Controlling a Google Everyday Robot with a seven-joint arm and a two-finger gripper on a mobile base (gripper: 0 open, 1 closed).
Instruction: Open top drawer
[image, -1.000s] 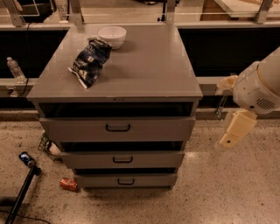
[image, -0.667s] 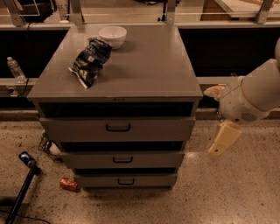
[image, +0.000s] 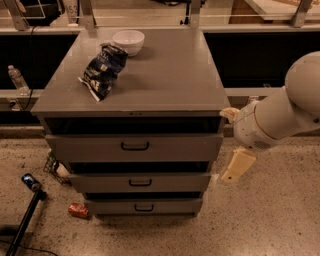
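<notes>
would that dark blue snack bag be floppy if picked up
The dark blue foil snack bag looks crumpled, so probably floppy and light. Lying flat on the grey cabinet top, it likely won't roll. The tool hangs right of the drawers.

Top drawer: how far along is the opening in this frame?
Done: nothing that shows. The top drawer does not look pulled out, and none of its inside is visible. In hand: the gripper hangs off the cabinet's right side, low beside the drawer fronts and apart from the bar handle. Left: bring the gripper to the handle, grasp it and pull the drawer out.
</notes>
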